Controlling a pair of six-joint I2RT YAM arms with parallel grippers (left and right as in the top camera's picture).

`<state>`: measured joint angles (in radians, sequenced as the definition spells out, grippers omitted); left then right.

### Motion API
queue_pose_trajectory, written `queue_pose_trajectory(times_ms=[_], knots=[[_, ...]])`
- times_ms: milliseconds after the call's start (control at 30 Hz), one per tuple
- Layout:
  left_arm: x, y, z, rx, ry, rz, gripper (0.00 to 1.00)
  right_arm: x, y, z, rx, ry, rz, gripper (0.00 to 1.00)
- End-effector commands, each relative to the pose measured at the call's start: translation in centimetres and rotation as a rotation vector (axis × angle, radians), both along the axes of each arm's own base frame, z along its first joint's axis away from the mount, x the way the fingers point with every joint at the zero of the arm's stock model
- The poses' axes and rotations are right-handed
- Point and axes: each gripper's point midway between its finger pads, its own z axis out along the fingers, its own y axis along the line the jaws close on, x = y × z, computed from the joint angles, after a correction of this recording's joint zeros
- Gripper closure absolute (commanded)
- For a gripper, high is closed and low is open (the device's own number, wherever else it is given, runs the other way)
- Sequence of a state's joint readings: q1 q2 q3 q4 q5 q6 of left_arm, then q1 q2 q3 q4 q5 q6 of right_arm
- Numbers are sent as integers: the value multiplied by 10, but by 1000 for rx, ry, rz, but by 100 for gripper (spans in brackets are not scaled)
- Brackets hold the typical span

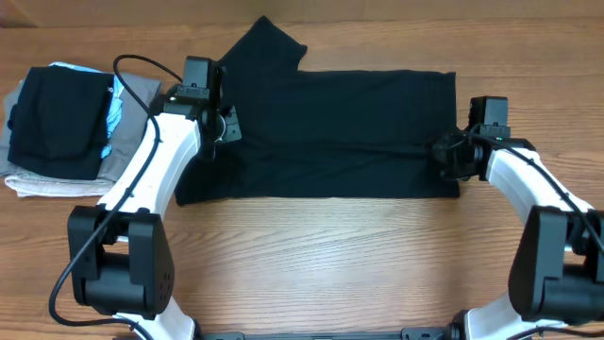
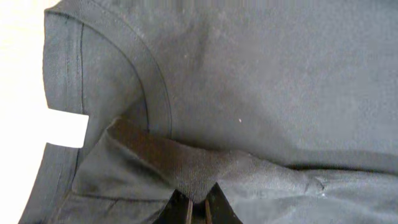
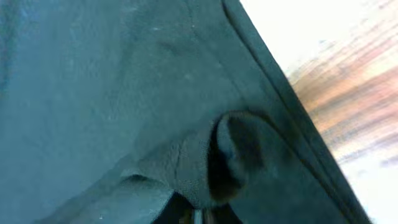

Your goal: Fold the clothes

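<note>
left pincer (image 2: 198, 208) pinches black t-shirt (image 1: 330, 123); long axis left-right, neck left

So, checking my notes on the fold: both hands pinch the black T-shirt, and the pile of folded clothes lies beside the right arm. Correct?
Not quite. The pile of folded clothes lies beside the left arm, as the overhead view shows. The left hand and right hand do each pinch the black T-shirt.

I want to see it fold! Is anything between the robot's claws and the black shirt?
No. The left gripper and right gripper each pinch a fold of the black T-shirt; nothing visible lies between.
</note>
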<state>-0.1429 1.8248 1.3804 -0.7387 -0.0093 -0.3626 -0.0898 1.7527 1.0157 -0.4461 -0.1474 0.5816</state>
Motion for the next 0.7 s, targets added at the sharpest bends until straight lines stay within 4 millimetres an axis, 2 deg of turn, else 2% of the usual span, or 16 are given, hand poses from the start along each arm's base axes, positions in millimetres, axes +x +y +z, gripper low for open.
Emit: queue_pose_trajectory(times_ms=[0,67,100,133,167,200,233,267,367,400,467,500,567,667], knots=[[15,-1,4,5,-45,8,63,18,-5,5,-23,-55,-7,74],[21,-5,8,-15,-72,2,45,25,-5,8,-27,-85,-4,61],[25,-8,12,-27,-87,-13,37,29,-5,11,-25,-104,5,48],[27,-9,17,-33,-95,-31,32,32,-2,15,-22,-124,26,39],[29,-8,26,-32,-95,-35,29,37,0,25,-20,-147,80,28],[28,-7,37,-31,-89,-32,28,37,0,31,-17,-149,95,21],[25,-4,55,-29,-76,-25,27,35,-2,43,-20,-133,109,16],[22,-2,66,-27,-65,-24,27,32,-4,52,-21,-115,111,14],[2,3,89,-18,3,-16,31,12,-11,70,-27,-28,101,14],[-5,4,90,-14,31,-13,39,3,-14,72,-31,10,92,22],[-23,7,87,-6,108,-3,67,-16,-18,69,-30,90,76,49],[-33,8,82,-4,153,14,71,-24,-21,65,-32,127,68,54],[-48,10,70,1,224,31,71,-37,-30,55,-67,196,48,56],[-64,14,52,14,299,43,63,-42,-35,45,-117,230,115,56]])
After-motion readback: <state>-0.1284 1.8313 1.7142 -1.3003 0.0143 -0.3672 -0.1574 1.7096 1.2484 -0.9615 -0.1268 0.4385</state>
